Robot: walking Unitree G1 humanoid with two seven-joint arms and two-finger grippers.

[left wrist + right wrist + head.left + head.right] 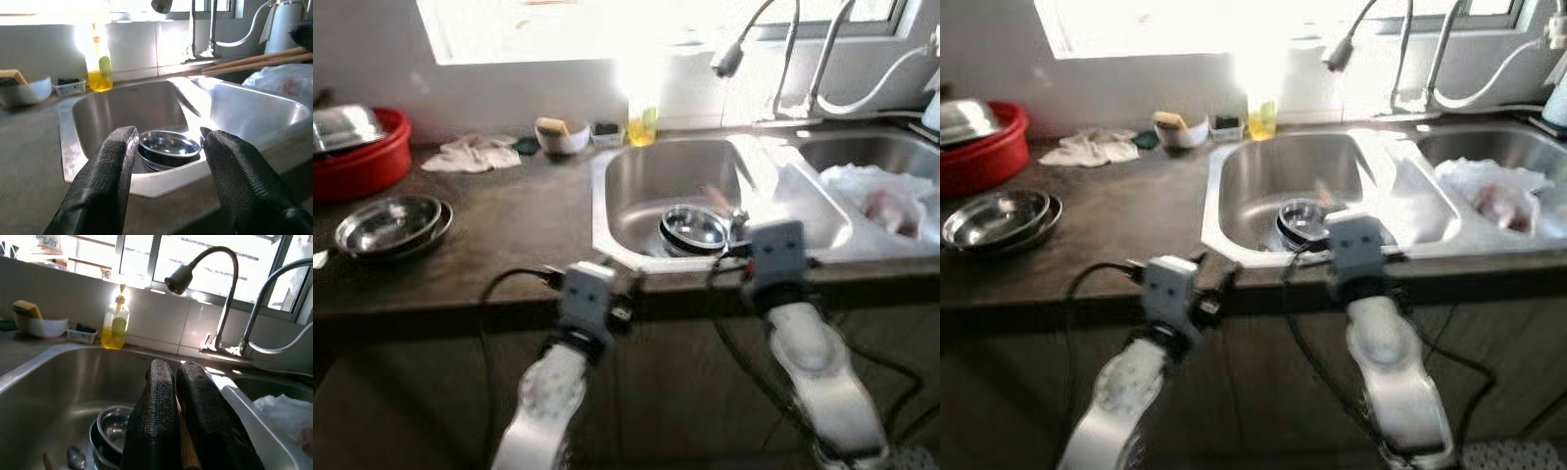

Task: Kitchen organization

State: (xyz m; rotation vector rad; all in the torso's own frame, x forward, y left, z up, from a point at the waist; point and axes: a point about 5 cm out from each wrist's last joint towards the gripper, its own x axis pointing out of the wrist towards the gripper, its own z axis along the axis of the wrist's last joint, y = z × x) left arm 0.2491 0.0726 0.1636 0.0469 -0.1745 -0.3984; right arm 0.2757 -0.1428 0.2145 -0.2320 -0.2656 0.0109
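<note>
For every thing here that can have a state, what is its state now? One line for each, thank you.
Left gripper: open, holding nothing, before the sink.
Right gripper: shut on two thin wooden sticks, over the left basin.
Faucet: no water running.
Left basin: holds stacked steel bowls and a spoon.
Right basin: holds a plastic bag.
Soap bottle: upright, partly full.
Red tub: steel lid on top.

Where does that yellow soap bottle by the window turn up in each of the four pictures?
Left eye view: soap bottle behind the sink's back rim.
Right eye view: same spot.
Left wrist view: upper left.
Right wrist view: left of centre.
Shared landmark: the steel bowls in the basin.
</note>
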